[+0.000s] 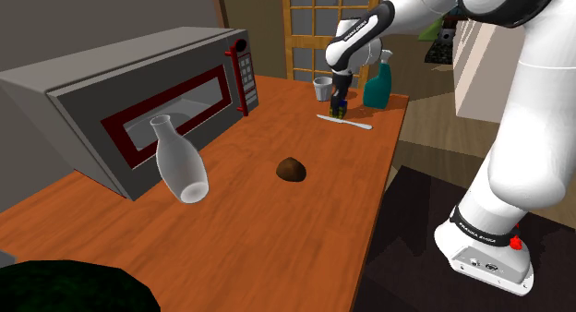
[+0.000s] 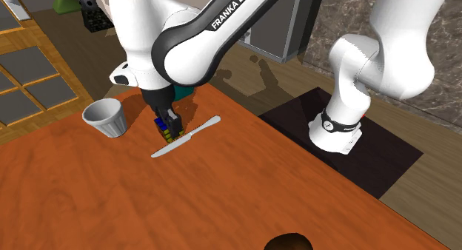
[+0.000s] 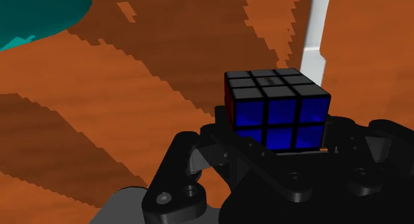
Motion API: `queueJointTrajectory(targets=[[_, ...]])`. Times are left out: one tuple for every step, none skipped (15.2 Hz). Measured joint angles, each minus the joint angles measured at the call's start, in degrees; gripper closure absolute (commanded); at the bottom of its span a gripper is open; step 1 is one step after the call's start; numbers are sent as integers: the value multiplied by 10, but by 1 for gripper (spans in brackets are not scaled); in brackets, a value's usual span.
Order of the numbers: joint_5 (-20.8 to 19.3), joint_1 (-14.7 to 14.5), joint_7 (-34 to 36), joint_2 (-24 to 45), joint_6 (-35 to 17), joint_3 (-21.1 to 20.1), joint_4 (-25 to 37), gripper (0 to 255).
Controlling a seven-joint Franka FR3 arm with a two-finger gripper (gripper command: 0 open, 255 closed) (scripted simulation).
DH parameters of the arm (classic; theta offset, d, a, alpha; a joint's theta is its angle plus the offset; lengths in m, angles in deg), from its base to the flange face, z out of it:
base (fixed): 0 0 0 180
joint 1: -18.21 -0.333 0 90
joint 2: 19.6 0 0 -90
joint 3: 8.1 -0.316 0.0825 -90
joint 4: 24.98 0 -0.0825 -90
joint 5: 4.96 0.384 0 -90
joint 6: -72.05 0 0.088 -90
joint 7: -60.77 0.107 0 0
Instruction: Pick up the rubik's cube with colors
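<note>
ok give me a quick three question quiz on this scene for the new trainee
1. true or false: the knife lies flat on the table beside the rubik's cube.
2. pick one: the cube face toward the wrist camera is a) blue b) white c) pink
3. fill in: the pincer is down at the ____.
key: 1 true; 2 a; 3 rubik's cube

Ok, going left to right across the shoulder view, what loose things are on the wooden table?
white bottle → brown lump → grey cup → rubik's cube → teal spray bottle
</note>
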Motion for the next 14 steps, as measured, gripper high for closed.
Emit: queueJointTrajectory(targets=[[-3,0,2,-4,8,1,4,255],[-5,-1,3,-7,14,1,7,255],[-8,-1,5,-13,20,2,8,255],[-11,-2,8,-18,27,3,11,255],[-13,-3,10,-21,34,3,14,255],[-14,-2,10,-22,42,3,22,255],[-17,-3,11,-28,49,4,24,255],[-19,-4,14,-32,56,4,26,255],[-21,-4,15,-35,62,4,30,255],[-22,-4,16,-38,69,5,34,255],[-25,-4,18,-43,76,5,37,255],[-26,-5,20,-45,83,5,42,255],[-28,-5,21,-49,91,6,46,255],[-29,-5,22,-50,95,6,49,255]])
